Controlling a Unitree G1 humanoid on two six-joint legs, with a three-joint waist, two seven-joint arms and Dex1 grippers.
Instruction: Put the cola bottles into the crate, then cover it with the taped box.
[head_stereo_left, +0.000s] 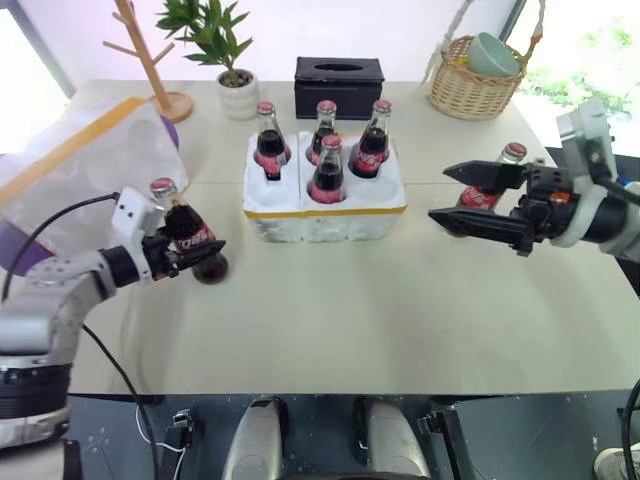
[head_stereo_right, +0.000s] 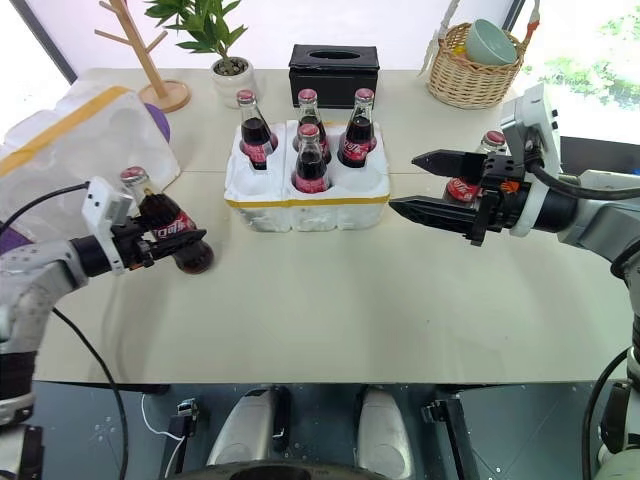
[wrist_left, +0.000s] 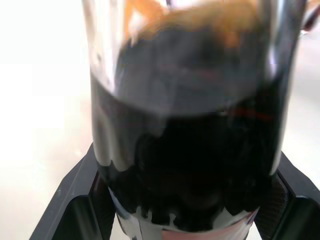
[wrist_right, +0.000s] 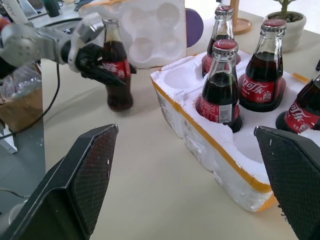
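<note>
A: While the left hand (head_stereo_left: 195, 255) closes round a cola bottle (head_stereo_left: 188, 238) near the counter's left edge, where does the crate (head_stereo_left: 324, 208) lie from it?

B: Toward the counter's middle, to that hand's right and slightly farther back. The bottle is tilted, its cap leaning to the left, its base on or just above the counter (head_stereo_left: 400, 310); I cannot tell which.

A: And the other hand?

B: The right hand (head_stereo_right: 428, 184) hovers wide open, gripping nothing, just in front of a second loose bottle (head_stereo_right: 478, 172) near the right edge.

A: Is there room in the crate?

B: Four bottles stand in it; the two front outer wells look free. The left one is nearer the held bottle.

A: The cover?

B: The taped box (head_stereo_left: 70, 170) rests at the far left, tilted.
</note>
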